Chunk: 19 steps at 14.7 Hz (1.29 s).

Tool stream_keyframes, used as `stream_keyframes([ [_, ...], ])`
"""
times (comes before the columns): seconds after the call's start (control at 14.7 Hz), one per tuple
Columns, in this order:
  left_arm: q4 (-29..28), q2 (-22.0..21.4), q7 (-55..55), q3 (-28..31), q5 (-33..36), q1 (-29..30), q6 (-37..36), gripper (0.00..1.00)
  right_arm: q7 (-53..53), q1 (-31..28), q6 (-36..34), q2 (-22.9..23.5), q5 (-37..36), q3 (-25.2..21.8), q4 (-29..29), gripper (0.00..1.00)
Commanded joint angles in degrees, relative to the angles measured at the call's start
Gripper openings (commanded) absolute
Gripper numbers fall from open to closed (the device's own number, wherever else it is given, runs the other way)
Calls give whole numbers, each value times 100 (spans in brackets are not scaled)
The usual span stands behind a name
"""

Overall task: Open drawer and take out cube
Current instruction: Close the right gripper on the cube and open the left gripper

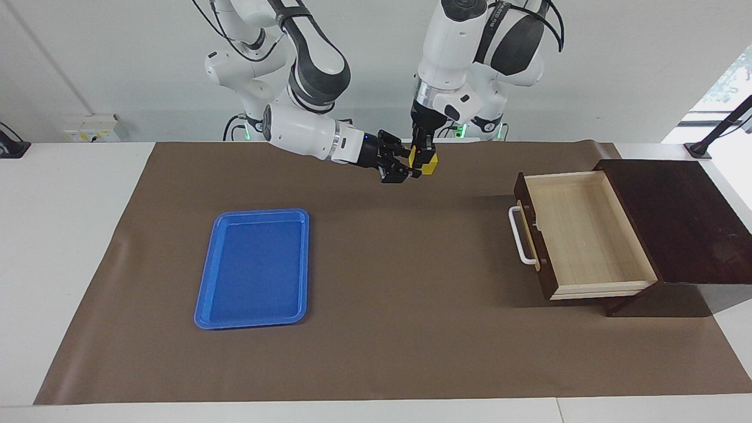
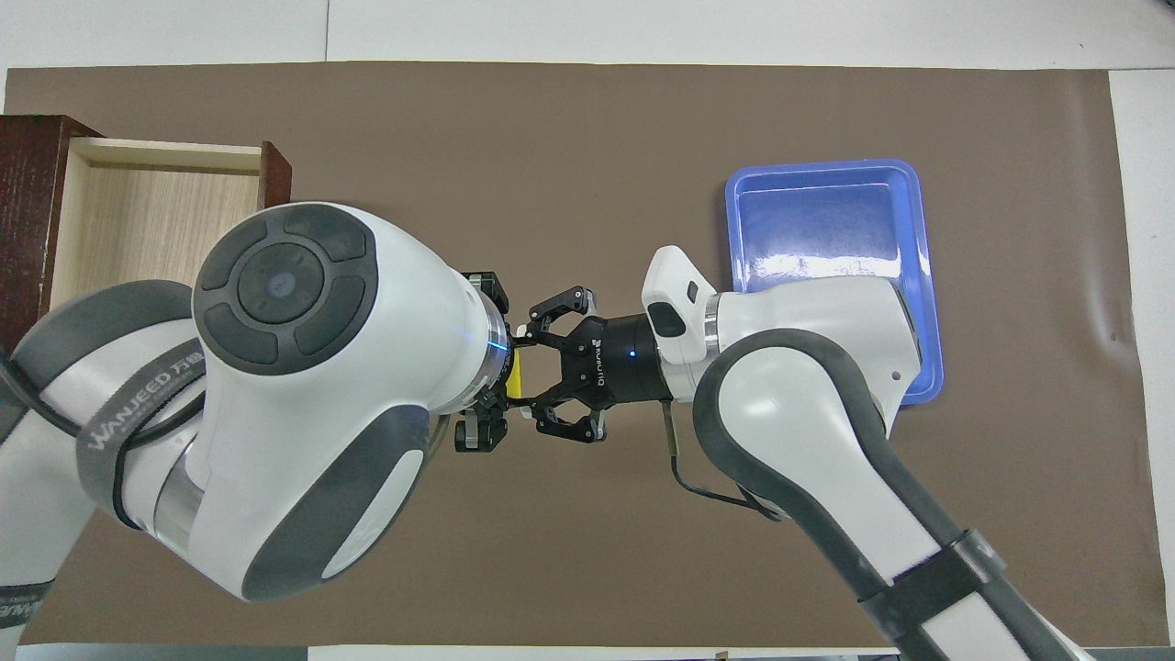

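Blue tray (image 1: 252, 270) flat on the brown mat (image 1: 382, 352), toward the right arm's end of the table. Right gripper (image 1: 415, 170) reaches in sideways over the mat's middle, fingertips pinching the cube (image 1: 429, 163). Left gripper (image 1: 422, 154) points straight down from above, jaws also clamped on the cube; both hold it in the air. Drawer (image 1: 578, 235) stands pulled open at the left arm's end, pale interior exposed, white handle (image 1: 520, 235) facing the tray
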Motion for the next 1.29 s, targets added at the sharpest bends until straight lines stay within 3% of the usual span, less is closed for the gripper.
stream_keyframes([
  [0.0, -137, -110, -53, 79, 35, -73, 185, 0, -146, -35, -136, -89, 193, 69, -55, 0],
  [0.34, -137, -110, -1, 79, 35, -64, 185, 0, -120, -44, -180, -71, 193, 60, 24, 0],
  [0.41, -137, -110, 0, 79, 35, -64, 185, 20, -120, -44, -180, -71, 193, 60, 24, 0],
  [0.48, -137, -110, 8, 79, 35, -64, 185, 55, -111, -44, -180, -71, 193, 60, 24, 0],
  [0.54, -137, -110, 17, 88, 35, -64, 185, 74, -76, -44, -188, -71, 193, 60, 24, 0],
  [0.68, -137, -110, 26, 88, 44, -64, 176, 100, -32, -44, -180, -71, 193, 60, 33, 0],
  [1.22, -128, -215, 148, 132, 44, 172, 88, 100, -23, -53, -232, -62, 193, 52, 59, 0],
])
